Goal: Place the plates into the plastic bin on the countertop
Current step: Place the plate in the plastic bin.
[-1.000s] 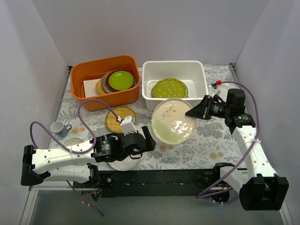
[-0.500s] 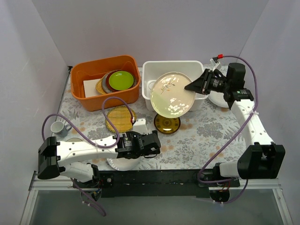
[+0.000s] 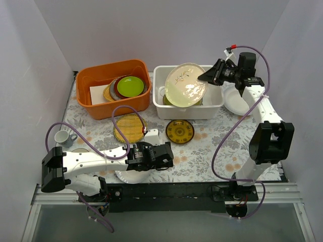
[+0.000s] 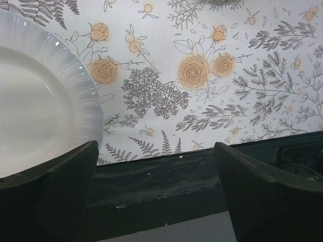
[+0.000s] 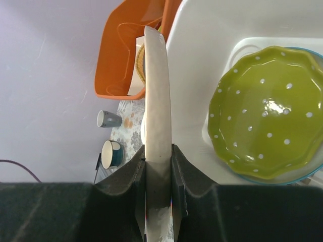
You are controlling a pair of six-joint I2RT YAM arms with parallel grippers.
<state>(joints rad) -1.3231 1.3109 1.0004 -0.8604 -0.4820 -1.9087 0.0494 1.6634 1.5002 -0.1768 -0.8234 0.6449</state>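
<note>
The plastic bin (image 3: 208, 109) is sitting at 1 o'clock on the desk (image 3: 217, 151), with the orange tub (image 3: 113, 108) just beside it at 11 o'clock. That tub is holding the stacked green and maroon plates (image 3: 129, 86).

Your right end effector (image 3: 204, 77) is pinching the tan plate (image 3: 185, 85) by its rim, at the plate's 2 o'clock edge. You are holding this plate tilted above the bin, over its middle. In your right wrist view it is showing edge-on, upright between the two fingers (image 5: 184, 166). The green dotted plate (image 5: 267, 111) is lying flat in the bin below it.

A plain white plate (image 3: 234, 101) is resting on the desk at 3 o'clock from the bin, just beside its wall. A ribbed white plate (image 4: 35, 116) is lying at 6 o'clock near the desk's front edge, partly under your left arm.

Your left end effector (image 3: 165, 157) is hanging low over the desk there with its fingers spread wide, gripping nothing, and the ribbed plate is lying just beside one finger.

The woven yellow plate (image 3: 129, 127) is lying at 9 o'clock from the desk's centre. The smaller dark-and-gold plate (image 3: 180, 131) is lying near the centre, just in front of the bin. A cup (image 3: 61, 137) is standing at the 9 o'clock edge.
</note>
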